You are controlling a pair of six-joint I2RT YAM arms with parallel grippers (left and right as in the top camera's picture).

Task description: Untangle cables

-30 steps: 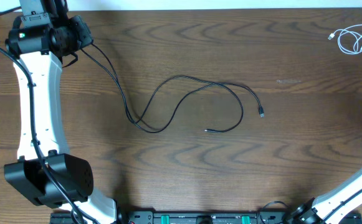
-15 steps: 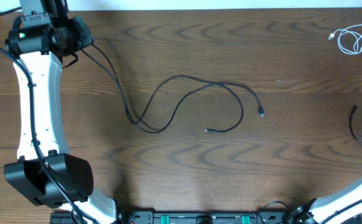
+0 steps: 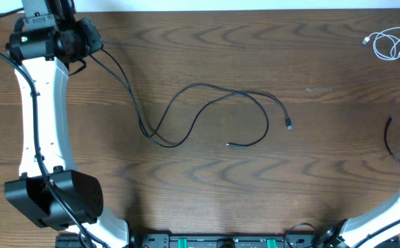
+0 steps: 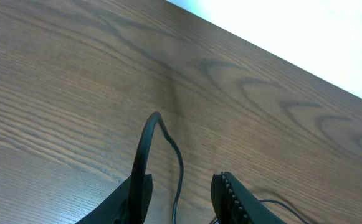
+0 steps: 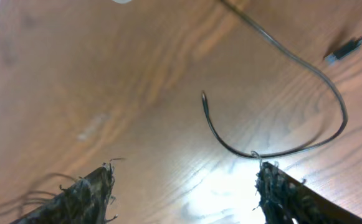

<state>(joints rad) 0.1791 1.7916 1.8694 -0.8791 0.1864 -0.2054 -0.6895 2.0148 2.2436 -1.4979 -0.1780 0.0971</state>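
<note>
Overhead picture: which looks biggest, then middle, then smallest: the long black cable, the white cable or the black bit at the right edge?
1. The long black cable, by far.
2-3. The white cable and the black bit look alike in size: one is coiled, the other leaves the picture, so no ranking.

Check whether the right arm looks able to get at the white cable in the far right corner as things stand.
Probably yes. The white cable lies alone on the bare table on that arm's side, and the right gripper is open. Only a thin black cable lies between them. Reach is uncertain.
</note>
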